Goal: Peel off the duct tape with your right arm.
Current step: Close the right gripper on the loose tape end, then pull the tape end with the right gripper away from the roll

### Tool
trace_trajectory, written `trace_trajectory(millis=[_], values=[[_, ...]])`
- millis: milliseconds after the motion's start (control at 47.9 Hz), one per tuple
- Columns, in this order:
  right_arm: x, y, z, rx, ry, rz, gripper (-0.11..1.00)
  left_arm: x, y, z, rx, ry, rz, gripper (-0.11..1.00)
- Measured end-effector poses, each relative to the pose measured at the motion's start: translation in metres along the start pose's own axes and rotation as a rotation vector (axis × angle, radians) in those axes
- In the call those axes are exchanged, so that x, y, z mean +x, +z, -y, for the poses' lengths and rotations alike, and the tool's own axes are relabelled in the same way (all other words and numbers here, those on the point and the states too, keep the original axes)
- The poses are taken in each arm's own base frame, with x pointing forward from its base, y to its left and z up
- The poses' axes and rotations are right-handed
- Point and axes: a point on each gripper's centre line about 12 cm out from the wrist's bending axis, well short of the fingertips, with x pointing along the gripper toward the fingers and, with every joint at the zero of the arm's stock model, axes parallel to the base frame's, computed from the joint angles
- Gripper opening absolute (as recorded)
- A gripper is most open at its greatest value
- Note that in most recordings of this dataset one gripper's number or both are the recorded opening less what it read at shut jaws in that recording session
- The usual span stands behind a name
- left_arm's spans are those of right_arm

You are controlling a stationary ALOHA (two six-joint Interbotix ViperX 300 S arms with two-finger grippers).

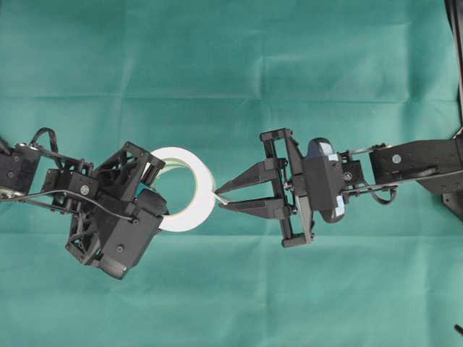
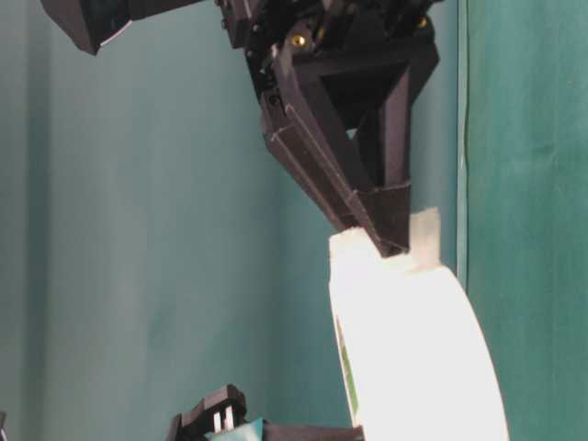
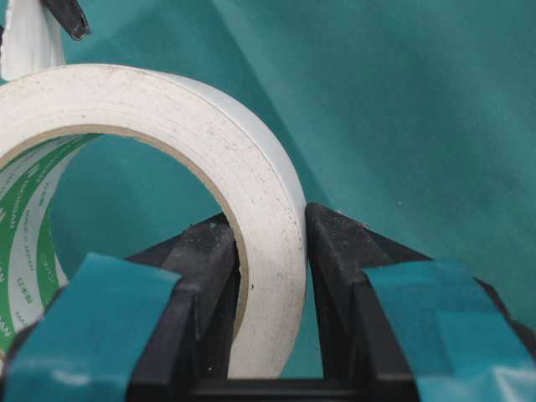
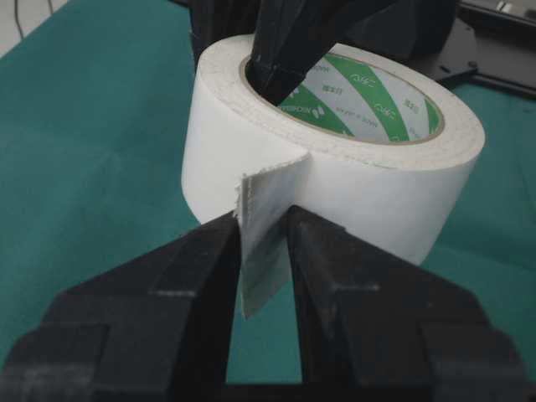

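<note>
The tape (image 1: 189,189) is a white roll with a green-printed inner core, held clear of the green cloth (image 1: 231,50) near the middle of the table, a little toward its left side in the overhead view. Its short loose tab (image 4: 266,239) sticks out from the outer wrap on the side facing the right arm (image 1: 419,163). In the overhead view the roll shows as an oval ring, so the axis through its hole is tilted partly upward rather than level; the exact tilt cannot be told. The tab points toward the table's right edge.

The right gripper (image 1: 224,199) is clenched on the tab: in the right wrist view its two black fingers (image 4: 188,276) press the thin flap from both sides, just beside the roll's outer face but not touching the roll itself. Its long pointed fingers lie roughly along the table's length, tips toward the roll.

The left gripper (image 1: 155,186) grasps the roll's wall on the far side from the tab. In the left wrist view one pad (image 3: 205,260) sits inside the ring and the other outside, the white wall pinched between them. The left arm's bulky body lies low and left of the roll.

Around them only the wrinkled cloth shows, with nothing lying between the roll and either arm.
</note>
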Motion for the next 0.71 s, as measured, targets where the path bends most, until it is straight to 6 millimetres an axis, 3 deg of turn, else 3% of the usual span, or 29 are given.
trace_trajectory(millis=[564,710], values=[[-0.002,-0.003,0.008,0.001,-0.021,-0.008,-0.04,0.000,-0.001,-0.001,-0.004,0.002,-0.002,0.21],[-0.005,-0.007,0.017,0.010,-0.047,-0.018,-0.09,0.000,-0.001,-0.001,-0.007,0.003,0.002,0.21]])
